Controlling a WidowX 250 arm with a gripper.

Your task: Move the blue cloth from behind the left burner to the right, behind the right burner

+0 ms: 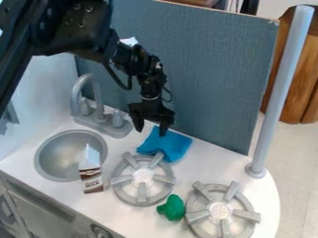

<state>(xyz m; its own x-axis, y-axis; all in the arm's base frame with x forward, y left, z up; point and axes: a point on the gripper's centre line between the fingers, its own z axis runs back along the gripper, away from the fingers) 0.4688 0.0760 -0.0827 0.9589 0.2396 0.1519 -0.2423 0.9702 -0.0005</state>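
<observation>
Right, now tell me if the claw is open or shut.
Open: the claw hangs with its two fingertips apart and a gap between them, one tip near the blue cloth.

Beyond a blue-grey panel (205,69) are pale floor (282,160) and wooden furniture (294,100), possibly a cabinet

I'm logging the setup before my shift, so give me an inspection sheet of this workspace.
Surface: white counter with round grey sink and two grey toy burners.
Nearest the gripper: crumpled blue cloth, behind the burner nearer the sink.
Clutter: white-and-brown carton at the sink's edge; lumpy green toy between the burners.
Gripper: black two-finger gripper, fingers apart, nothing held.
Cables: thin black cables looping at the wrist; snags, nothing seen.
Surroundings: upright blue-grey board behind; round grey pole at right.
</observation>
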